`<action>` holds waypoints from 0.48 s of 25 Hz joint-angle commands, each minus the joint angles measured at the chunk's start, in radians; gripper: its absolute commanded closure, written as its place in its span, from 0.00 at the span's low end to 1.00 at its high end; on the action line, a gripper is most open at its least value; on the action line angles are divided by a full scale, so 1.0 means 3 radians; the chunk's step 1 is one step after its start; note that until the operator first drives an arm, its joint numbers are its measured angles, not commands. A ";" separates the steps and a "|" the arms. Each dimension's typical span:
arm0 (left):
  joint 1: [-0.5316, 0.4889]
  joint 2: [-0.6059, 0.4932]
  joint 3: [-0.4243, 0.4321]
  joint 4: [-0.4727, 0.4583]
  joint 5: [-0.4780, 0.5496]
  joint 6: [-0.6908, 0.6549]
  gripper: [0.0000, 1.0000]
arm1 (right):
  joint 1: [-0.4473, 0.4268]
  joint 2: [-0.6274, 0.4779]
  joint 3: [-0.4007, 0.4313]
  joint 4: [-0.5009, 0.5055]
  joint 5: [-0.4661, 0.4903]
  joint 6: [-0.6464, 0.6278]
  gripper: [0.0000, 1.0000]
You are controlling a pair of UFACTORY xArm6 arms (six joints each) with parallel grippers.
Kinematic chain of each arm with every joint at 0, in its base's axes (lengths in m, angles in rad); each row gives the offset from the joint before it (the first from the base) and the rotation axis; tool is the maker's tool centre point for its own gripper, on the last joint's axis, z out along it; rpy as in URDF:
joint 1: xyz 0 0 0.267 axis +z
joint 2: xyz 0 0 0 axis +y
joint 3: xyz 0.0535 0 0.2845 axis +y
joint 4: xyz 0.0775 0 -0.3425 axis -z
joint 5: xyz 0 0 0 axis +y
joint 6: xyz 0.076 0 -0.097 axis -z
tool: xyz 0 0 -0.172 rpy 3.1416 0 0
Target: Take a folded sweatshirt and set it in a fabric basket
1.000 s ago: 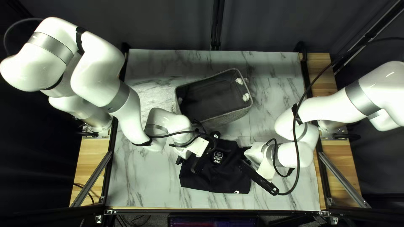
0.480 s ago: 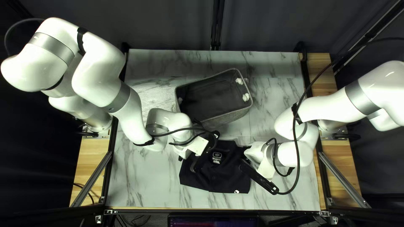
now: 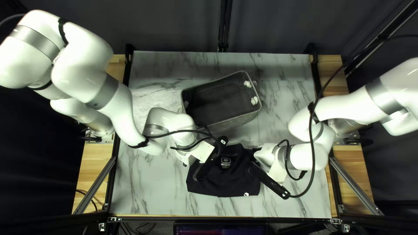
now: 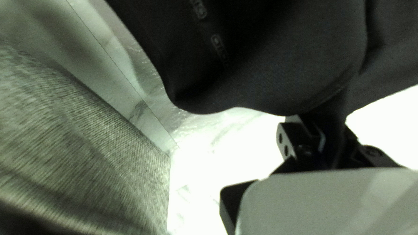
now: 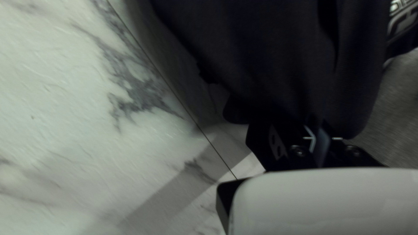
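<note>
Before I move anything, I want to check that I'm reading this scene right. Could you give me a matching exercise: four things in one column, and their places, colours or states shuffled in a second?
Things:
1. Sweatshirt
2. Basket
3. Tabletop
4. Curtain

Places, colours, states:
A. Behind the table's far edge
B. White with grey veins
C. Gripped by both the left gripper and the right gripper
D. Grey, with white tufts at one end

Right pairs: 1-C, 2-D, 3-B, 4-A

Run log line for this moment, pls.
left hand: shut on sweatshirt; right hand: shut on sweatshirt; sweatshirt: outside basket, near side
</note>
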 commanded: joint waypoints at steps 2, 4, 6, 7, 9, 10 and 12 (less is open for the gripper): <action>0.0084 -0.0258 0.0023 0.0081 0.0203 -0.0037 1.00 | 0.0015 -0.0340 -0.0033 0.0281 0.0415 -0.0347 1.00; 0.0134 -0.0372 -0.0023 0.0142 0.0362 -0.0064 1.00 | 0.0002 -0.0461 -0.0094 0.0377 0.0598 -0.0502 1.00; 0.0191 -0.0483 -0.0041 0.0188 0.0485 -0.0061 1.00 | -0.0027 -0.0558 -0.0164 0.0451 0.0773 -0.0643 1.00; 0.0216 -0.0527 -0.0043 0.0206 0.0526 -0.0054 1.00 | -0.0034 -0.0595 -0.0195 0.0474 0.0851 -0.0689 1.00; 0.0276 -0.0625 -0.0060 0.0234 0.0638 -0.0017 1.00 | -0.0064 -0.0681 -0.0266 0.0525 0.1012 -0.0809 1.00; 0.0311 -0.0688 -0.0061 0.0246 0.0694 0.0013 1.00 | -0.0088 -0.0719 -0.0302 0.0549 0.1085 -0.0875 1.00; 0.0377 -0.0793 -0.0081 0.0266 0.0815 0.0070 1.00 | -0.0139 -0.0777 -0.0374 0.0581 0.1213 -0.0986 1.00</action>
